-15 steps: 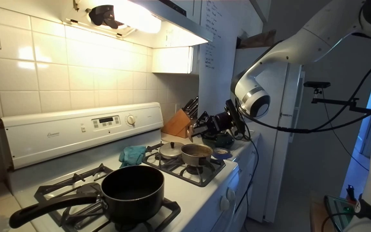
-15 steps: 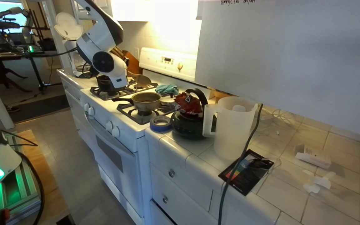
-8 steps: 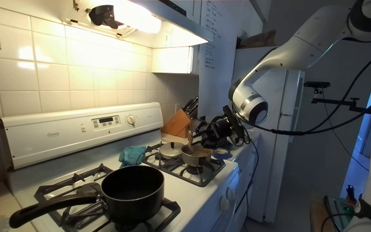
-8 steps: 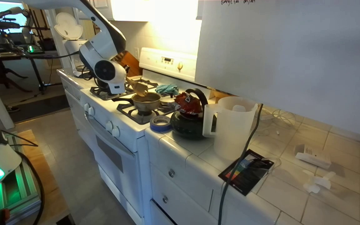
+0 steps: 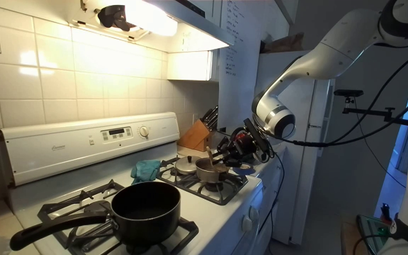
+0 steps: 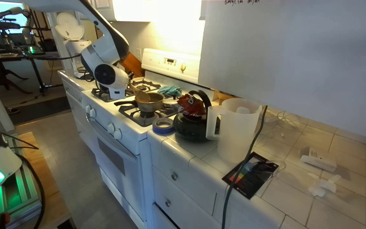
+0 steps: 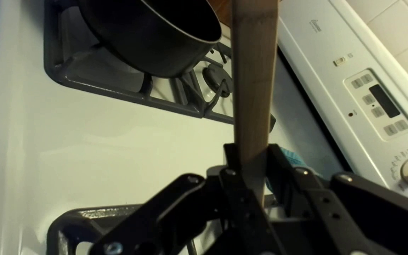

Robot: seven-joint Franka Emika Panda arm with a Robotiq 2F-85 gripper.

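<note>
My gripper (image 7: 251, 156) is shut on the flat handle of a wooden spoon (image 7: 255, 78), with a black finger on either side of the wood. In an exterior view the gripper hangs low over the small metal pot (image 5: 207, 174) on a stove burner. The wooden spoon (image 6: 141, 96) slants down, its broad end at the rim of the small metal pot (image 6: 151, 105). How deep it reaches inside is hidden. The arm partly covers the gripper in that exterior view. The small pot is out of sight in the wrist view.
A black saucepan (image 5: 146, 212) stands on another burner. Around the small pot are a lid (image 5: 187, 165), a teal cloth (image 5: 145, 171), blue tape (image 6: 163, 126) and a dark kettle (image 6: 191, 128). A knife block (image 5: 194, 137) stands behind the stove; a plastic pitcher (image 6: 238, 133) is on the counter.
The gripper has come down with the spoon, from above the small pot to its rim. The small pot has shifted slightly over the last half second.
</note>
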